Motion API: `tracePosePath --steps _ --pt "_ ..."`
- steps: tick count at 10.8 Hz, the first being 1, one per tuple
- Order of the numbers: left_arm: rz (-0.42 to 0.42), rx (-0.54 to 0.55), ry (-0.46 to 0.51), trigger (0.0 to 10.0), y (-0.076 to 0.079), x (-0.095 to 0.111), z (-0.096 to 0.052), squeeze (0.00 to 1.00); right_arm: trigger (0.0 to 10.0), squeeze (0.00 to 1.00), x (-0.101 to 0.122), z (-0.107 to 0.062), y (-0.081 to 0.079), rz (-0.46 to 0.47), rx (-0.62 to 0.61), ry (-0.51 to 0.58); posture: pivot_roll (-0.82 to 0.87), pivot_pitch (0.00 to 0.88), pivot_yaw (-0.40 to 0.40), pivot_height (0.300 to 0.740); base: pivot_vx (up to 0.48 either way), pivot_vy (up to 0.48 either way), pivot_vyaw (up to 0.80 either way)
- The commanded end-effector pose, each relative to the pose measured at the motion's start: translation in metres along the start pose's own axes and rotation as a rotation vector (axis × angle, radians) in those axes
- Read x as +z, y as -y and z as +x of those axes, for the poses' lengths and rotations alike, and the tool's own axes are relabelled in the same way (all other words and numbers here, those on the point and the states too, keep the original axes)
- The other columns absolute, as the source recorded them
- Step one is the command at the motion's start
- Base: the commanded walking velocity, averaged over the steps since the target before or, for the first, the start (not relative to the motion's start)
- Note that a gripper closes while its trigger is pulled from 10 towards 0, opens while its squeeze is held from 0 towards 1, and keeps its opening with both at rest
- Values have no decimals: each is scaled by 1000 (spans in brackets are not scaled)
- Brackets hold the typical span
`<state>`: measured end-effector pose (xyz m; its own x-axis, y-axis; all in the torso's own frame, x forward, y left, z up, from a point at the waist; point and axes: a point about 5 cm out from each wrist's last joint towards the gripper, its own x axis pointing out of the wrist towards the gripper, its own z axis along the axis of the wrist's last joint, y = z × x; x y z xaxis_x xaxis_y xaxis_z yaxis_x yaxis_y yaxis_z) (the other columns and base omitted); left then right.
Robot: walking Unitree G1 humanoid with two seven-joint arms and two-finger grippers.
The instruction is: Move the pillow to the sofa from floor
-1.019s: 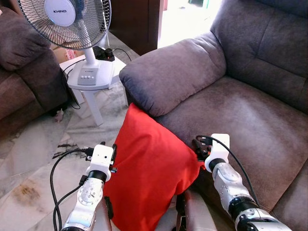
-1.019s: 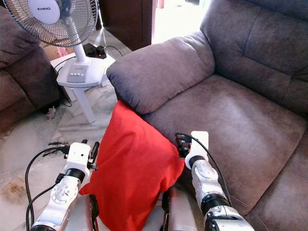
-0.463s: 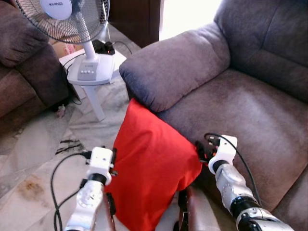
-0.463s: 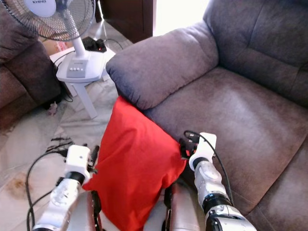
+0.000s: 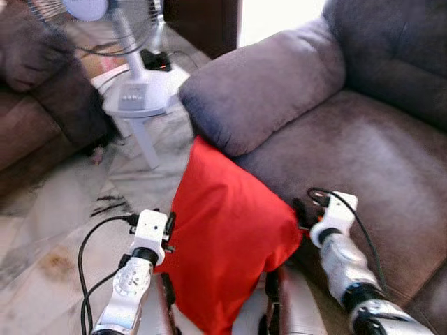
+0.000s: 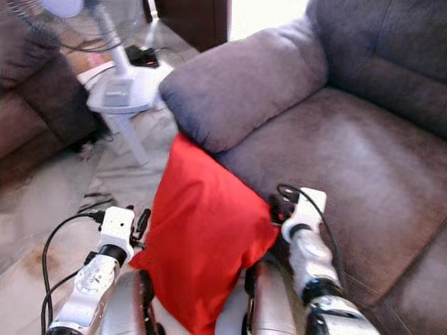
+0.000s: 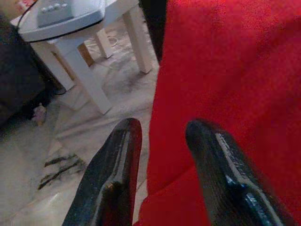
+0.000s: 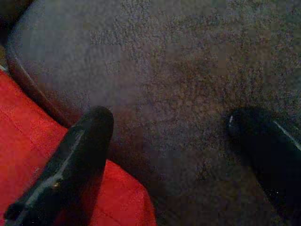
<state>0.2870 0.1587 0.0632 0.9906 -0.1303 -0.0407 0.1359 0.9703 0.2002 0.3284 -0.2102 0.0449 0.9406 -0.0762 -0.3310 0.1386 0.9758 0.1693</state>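
Claws (image 5: 167,230) flanking upright red pillow (image 5: 227,241), corner upward.

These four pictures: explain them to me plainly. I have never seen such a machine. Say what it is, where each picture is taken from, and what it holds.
This is a humanoid robot with two silver arms, each ending in two long black fingers. The two wide pictures come from the two eyes of a camera on its head, looking down. The two close pictures come from cameras on its wrists, looking along the fingers.

Between the arms is a red pillow, pressed from both sides by the left gripper and the right gripper. Its top corner leans against the armrest of the grey sofa. Both grippers are open: each has one finger against the pillow. To the left, a white fan stands on a small white table on the marble floor.
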Motion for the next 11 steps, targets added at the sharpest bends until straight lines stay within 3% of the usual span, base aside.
tracePosePath --steps 1,4,11 --pt "-3 -3 -11 10000 -3 -1 -2 0 10000 0 -16 -7 22 15 -82 -73 52 236 51 553 0 0 0" --pt "3 -23 -3 10000 -3 2 0 0 10000 0 0 -8 32 -52 -72 17 54 230 65 553 0 0 0" --pt "-9 -56 5 10000 -1 5 2 0 10000 0 24 -6 15 52 102 182 56 226 77 553 0 0 0"
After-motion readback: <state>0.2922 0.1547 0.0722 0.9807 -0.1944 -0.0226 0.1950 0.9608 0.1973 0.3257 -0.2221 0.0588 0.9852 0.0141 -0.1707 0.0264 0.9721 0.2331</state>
